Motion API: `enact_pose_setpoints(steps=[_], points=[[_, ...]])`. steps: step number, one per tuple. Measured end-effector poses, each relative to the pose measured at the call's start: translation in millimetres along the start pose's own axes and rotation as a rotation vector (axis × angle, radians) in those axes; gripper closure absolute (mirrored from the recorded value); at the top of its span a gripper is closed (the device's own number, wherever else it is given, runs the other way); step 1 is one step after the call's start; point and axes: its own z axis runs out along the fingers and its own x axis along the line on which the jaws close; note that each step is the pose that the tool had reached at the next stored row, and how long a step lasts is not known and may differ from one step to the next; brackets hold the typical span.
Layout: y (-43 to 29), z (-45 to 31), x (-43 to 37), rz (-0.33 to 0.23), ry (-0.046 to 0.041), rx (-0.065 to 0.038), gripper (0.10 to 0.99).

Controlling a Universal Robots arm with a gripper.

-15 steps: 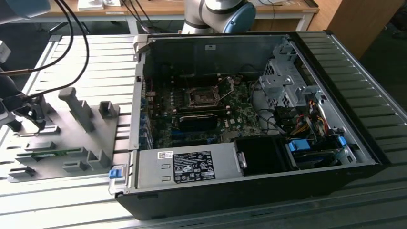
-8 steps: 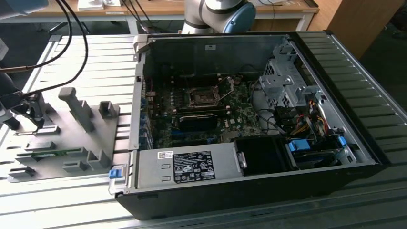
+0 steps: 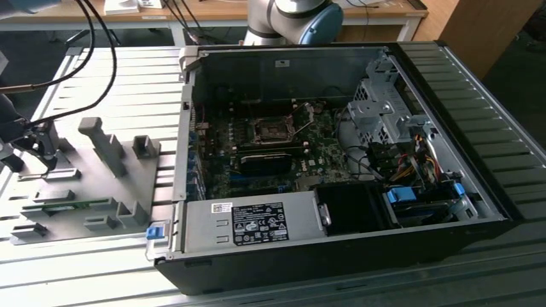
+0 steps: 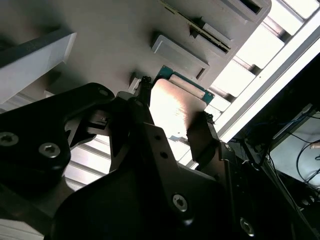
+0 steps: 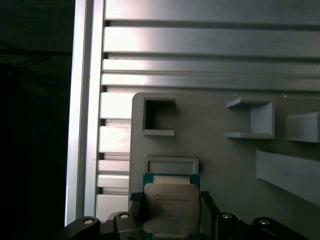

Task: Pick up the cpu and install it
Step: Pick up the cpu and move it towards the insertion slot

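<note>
**Cpu clamped in the jaws at a corner of the plate**

The cpu [image 5: 171, 207] faces up, silvery top with a thin green rim. It sits between the jaws of the gripper [image 5: 171, 214], which press on two opposite edges of it. The second wrist view shows the same hold, the cpu [image 4: 172, 107] bright between dark fingers [image 4: 146, 97]. It hangs above the grey plate [image 5: 220, 165] and does not rest on it. It is near a corner of the plate, just beside a shallow rectangular frame [image 5: 171, 165] raised on the plate. Two open-sided pockets [image 5: 159, 117] stand farther in. In the exterior view the gripper [image 3: 43, 153] is over the side of the plate [image 3: 81, 190] far from the case [image 3: 341, 256]. The open case lies just beside the plate, on the exterior view's right of it, and both are on the slatted counter [image 3: 111, 70]. The socket [image 3: 275, 131] inside the case is well apart from the plate
</note>
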Motion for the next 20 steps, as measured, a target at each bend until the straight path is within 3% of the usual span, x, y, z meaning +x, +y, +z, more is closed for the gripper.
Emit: enact_pose_setpoints(steps=[20], points=[[0.9, -13.5, 0.3, 0.000, 0.0000, 0.000, 0.545]])
